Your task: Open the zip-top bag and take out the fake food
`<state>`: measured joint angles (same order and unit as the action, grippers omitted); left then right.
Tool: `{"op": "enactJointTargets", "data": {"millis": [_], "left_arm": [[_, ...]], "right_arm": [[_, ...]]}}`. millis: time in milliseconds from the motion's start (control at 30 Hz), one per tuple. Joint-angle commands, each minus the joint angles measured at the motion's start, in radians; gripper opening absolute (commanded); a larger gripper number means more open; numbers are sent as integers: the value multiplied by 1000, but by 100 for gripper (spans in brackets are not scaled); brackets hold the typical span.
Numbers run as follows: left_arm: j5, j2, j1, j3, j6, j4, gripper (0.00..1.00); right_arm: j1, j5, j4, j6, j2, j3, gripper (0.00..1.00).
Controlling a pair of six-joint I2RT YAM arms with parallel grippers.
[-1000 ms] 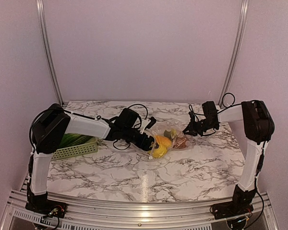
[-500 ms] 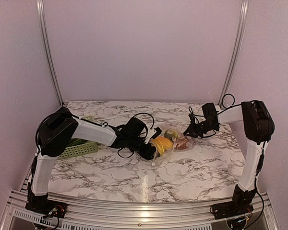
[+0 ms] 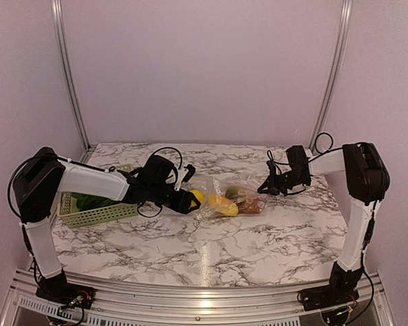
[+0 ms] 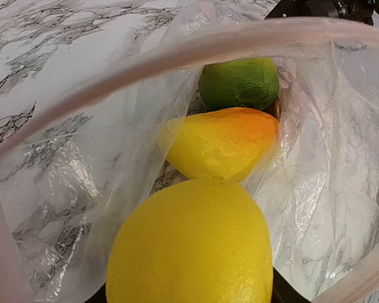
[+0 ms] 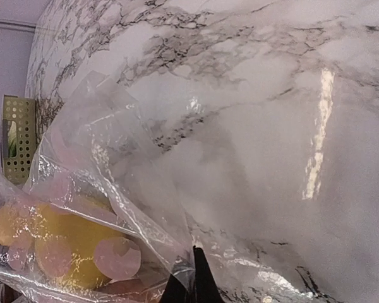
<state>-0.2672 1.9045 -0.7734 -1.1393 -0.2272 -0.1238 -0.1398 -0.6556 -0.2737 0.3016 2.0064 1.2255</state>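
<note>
The clear zip-top bag [image 3: 221, 187] lies mid-table [image 3: 272, 238], long axis running left to right, its open mouth toward the left edge. Inside it are a yellow-orange piece [image 4: 221, 142], a green lime [image 4: 239, 82] and a brown piece [image 3: 251, 204]. The left gripper [image 3: 189, 200], jaws partly spread, clasps a yellow toy lemon [image 4: 189, 246] at the mouth. The right gripper [image 3: 264, 188], jaws fully closed, pinches the bag's right-hand end. A pale green basket [image 3: 105, 214] by the left edge holds a leafy green vegetable [image 3: 88, 201].

One zip-top bag [image 3: 222, 185], one basket [image 3: 102, 215], five fake food pieces [image 3: 222, 204]
</note>
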Motion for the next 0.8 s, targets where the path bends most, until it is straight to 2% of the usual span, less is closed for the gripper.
{"op": "enactJointTargets", "data": {"millis": [0,200,333,433,600,767], "left_arm": [[73,-150,25,76,-82,65,50],[85,-285,85,184,-187,56,55],[31,-316,91,216,-249,-12,53],[76,-386,108,244,-318,-15,51],[178,-592,262,352,-473,115,51],[238,-737,432,397,-493,381,51]], "right_arm": [[26,32,17,-6,-31,-10,0],[26,21,43,1,-33,-26,0],[26,-1,54,12,-36,-34,0],[26,0,52,11,-41,-33,0],[25,-6,63,18,-52,-43,0],[25,-2,54,7,-63,-52,0]]}}
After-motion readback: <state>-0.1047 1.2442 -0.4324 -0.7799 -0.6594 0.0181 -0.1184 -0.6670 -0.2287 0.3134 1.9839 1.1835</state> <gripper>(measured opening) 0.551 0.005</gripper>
